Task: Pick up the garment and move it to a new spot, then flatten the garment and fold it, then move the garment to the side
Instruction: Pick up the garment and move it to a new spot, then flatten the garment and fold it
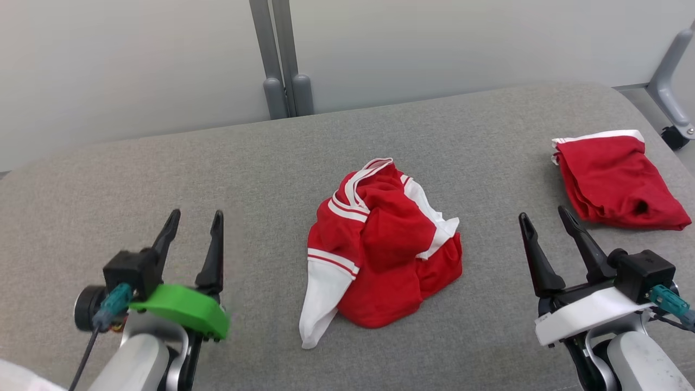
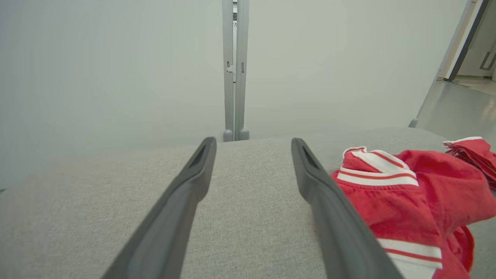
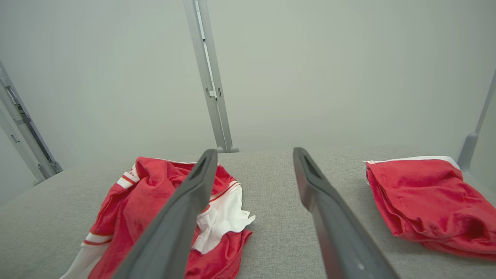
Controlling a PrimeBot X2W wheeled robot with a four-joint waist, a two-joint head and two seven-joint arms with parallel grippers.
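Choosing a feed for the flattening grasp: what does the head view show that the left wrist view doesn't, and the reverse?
Head view, not the left wrist: the whole crumpled red-and-white striped fabric garment down to its white sleeve tip, and all of the folded red cloth garment at the right. Left wrist, not the head: a dark door frame with a room opening beyond. Both: the grey fabric-covered surface, the paired grey metal partition posts, the crumpled garment's striped band, the folded garment's edge.
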